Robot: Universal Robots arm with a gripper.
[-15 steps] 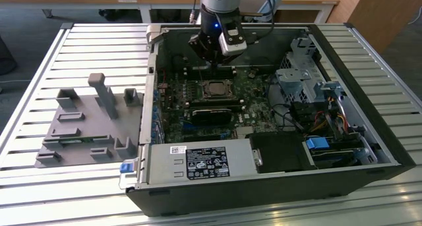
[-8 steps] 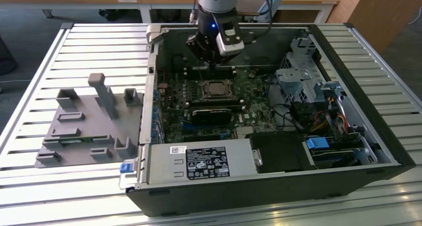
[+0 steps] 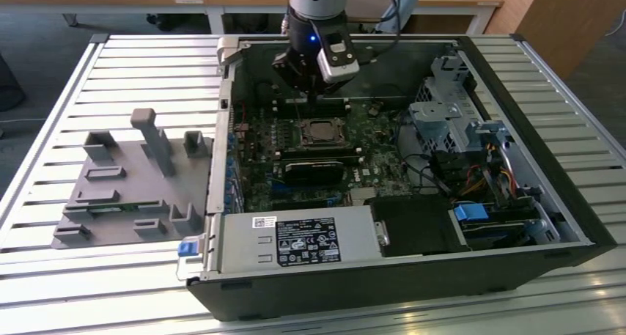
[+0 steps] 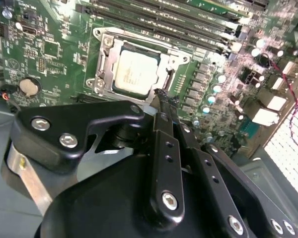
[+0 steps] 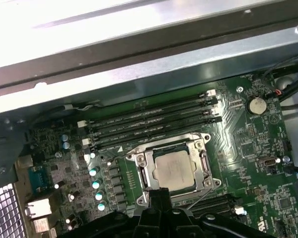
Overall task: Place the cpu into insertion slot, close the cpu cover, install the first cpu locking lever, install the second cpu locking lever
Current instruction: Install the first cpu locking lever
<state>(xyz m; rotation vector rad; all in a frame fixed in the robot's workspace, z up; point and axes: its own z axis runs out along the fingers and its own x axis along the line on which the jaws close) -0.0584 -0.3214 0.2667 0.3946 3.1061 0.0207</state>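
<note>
The cpu point(image 4: 135, 71) lies flat in the insertion slot point(image 5: 204, 166) on the green board, its pale silvery face up. The cpu cover point(image 4: 102, 67) is a silvery frame lying down around the chip, also seen in the first wrist view as the cpu cover point(image 5: 149, 172). My gripper point(image 4: 161, 95) hovers just beside one edge of the socket, black fingers point(image 4: 165, 148) pressed together and holding nothing. In the exterior view the gripper point(image 3: 312, 102) hangs over the socket point(image 3: 315, 132) inside the open computer case. A thin metal rod point(image 5: 164, 141) runs along the socket's side nearest the memory slots.
Long black memory slots point(image 5: 154, 119) run beside the socket. A power supply point(image 3: 293, 240) fills the case's near corner and a drive cage point(image 3: 459, 122) stands at the exterior view's right. A grey parts fixture point(image 3: 127, 181) sits on the slatted table at the exterior view's left.
</note>
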